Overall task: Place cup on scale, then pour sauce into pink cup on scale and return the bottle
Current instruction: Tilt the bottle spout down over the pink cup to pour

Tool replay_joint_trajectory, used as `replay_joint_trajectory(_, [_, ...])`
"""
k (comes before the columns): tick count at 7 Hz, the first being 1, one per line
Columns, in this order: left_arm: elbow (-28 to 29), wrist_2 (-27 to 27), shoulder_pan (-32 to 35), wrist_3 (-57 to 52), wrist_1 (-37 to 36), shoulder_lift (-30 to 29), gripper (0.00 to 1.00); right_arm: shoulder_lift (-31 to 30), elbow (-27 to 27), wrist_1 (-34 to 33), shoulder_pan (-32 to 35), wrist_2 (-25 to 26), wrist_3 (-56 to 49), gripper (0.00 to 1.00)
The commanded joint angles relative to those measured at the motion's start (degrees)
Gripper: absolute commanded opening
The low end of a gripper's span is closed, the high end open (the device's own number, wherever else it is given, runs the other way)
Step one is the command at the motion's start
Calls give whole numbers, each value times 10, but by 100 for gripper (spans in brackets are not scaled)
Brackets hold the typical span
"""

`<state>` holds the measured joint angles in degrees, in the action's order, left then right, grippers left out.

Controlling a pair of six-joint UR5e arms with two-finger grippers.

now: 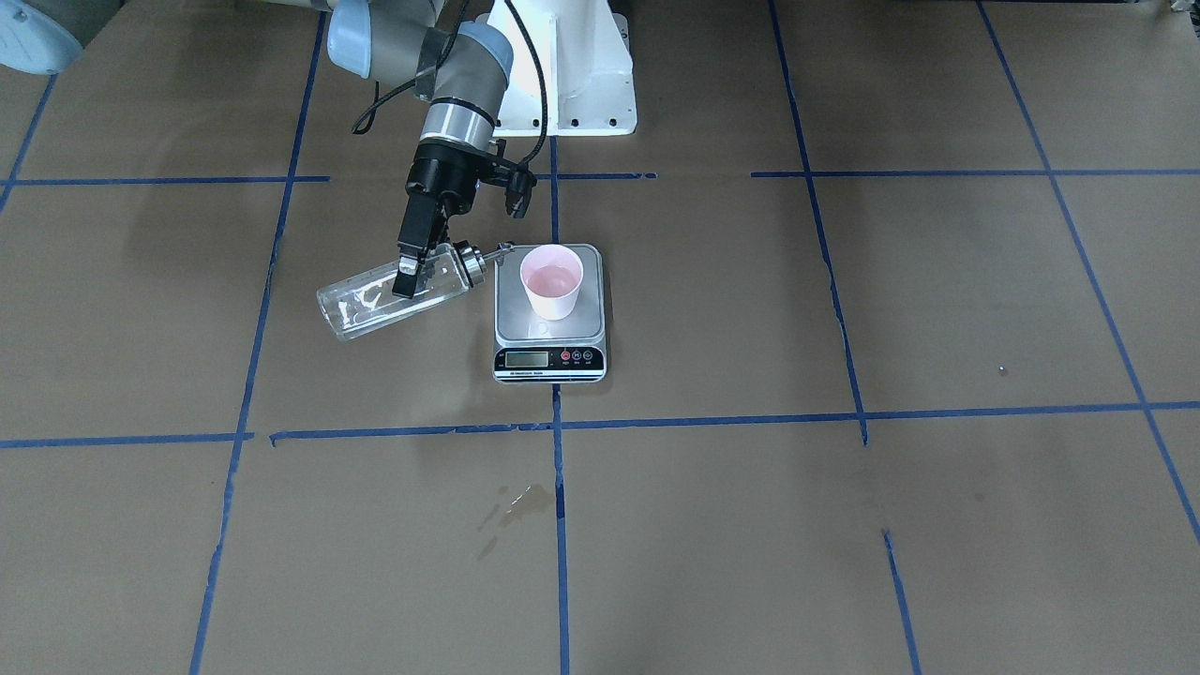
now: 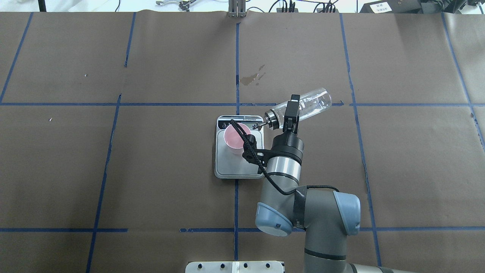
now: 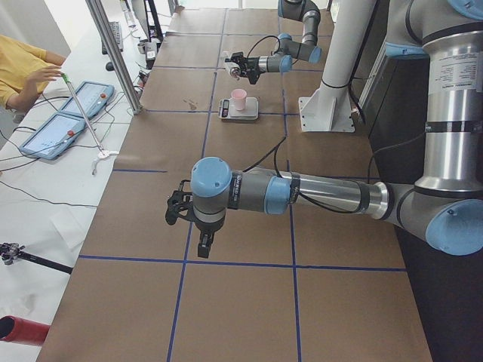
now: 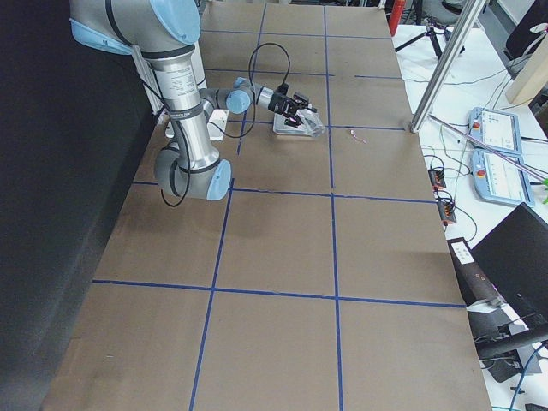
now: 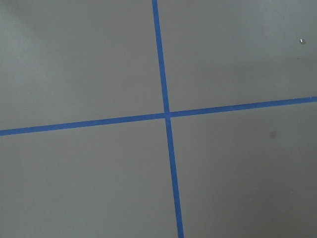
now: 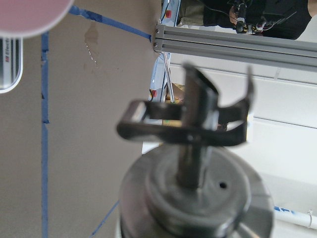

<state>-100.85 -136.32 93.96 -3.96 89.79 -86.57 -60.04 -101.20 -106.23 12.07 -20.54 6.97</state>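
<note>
The pink cup [image 1: 552,279] stands upright on the far half of the scale [image 1: 550,328], whose display faces away from the robot. My right gripper [image 1: 410,277] is shut on the clear glass bottle [image 1: 375,302], held nearly level above the table beside the scale. Its silver spout points at the cup's rim and ends just short of it. In the overhead view the bottle [image 2: 310,104] lies right of the cup [image 2: 235,138]. The right wrist view shows the cap [image 6: 193,188] close up. My left gripper [image 3: 192,226] shows only in the left side view, and it is empty.
A wet stain [image 1: 516,506] marks the brown paper on the operators' side of the scale. The robot's white base [image 1: 562,66] stands behind the scale. Blue tape lines [image 5: 166,114] cross the table. A person in yellow [image 3: 23,72] sits by tablets beyond the table's edge.
</note>
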Motion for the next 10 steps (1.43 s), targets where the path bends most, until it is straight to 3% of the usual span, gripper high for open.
replay_joint_trajectory(1, [0,0,0,0,0,0,100,-2,1,0,-6,23,-32,0])
replay_joint_trajectory(3, [0,0,0,0,0,0,100,-1,1,0,-6,50,-82,0])
replay_joint_trajectory(10, [1,0,0,0,0,1,100,0,2,1,-5,50,-82,0])
